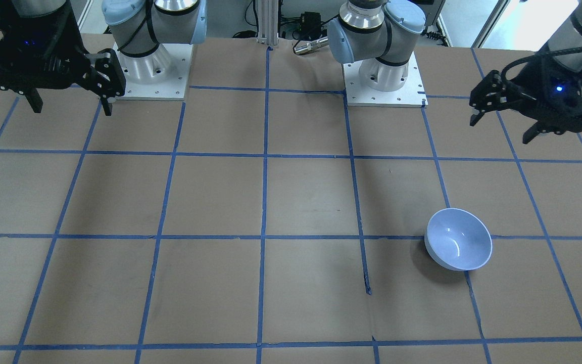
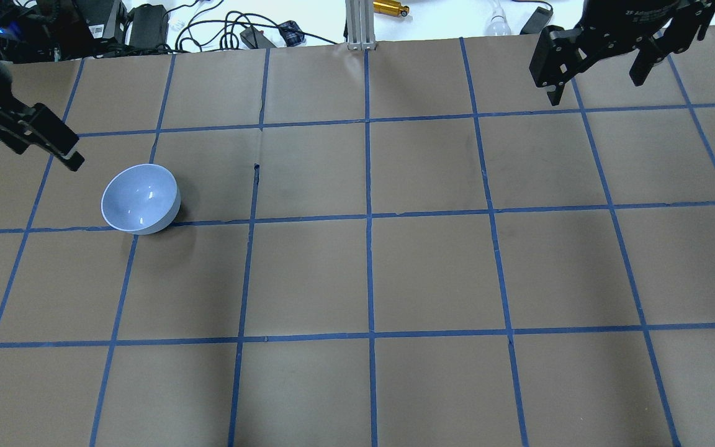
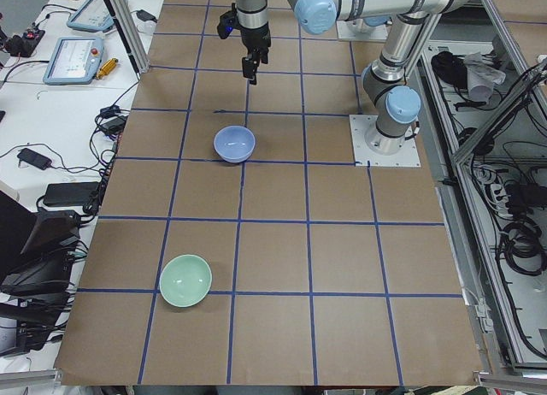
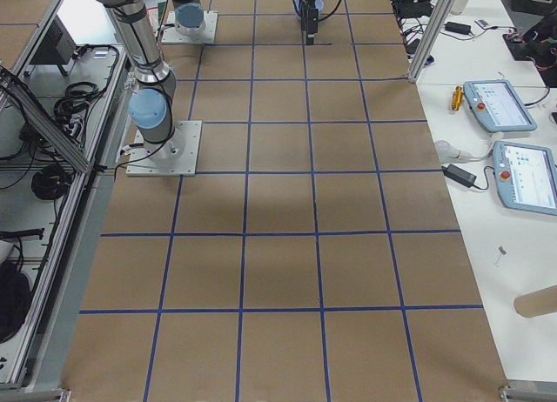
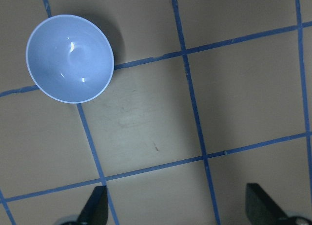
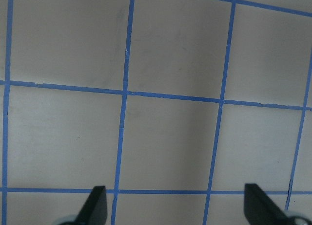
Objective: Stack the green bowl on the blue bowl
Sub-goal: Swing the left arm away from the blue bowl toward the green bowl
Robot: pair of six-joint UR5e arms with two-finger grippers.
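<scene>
— Nearest, seen from the table's left end: green bowl [image 3: 185, 280], upright on the brown table [image 3: 342, 258], touching nothing.
— Farther along?
— Blue bowl [image 3: 233, 144], upright too, on a blue tape line, well apart from the green one.
— And the jaws?
— Left gripper [image 1: 500, 130] beyond the blue bowl, hanging above the table, spread wide, holding nothing. Green bowl well short of it, with the blue bowl lying between. From the wrist, blue bowl ahead and off to one side, outside the gap of the fingers.
— Farthest?
— Right gripper [image 1: 70, 103], over the far end, likewise wide open and gripping nothing, well apart from both bowls.
</scene>
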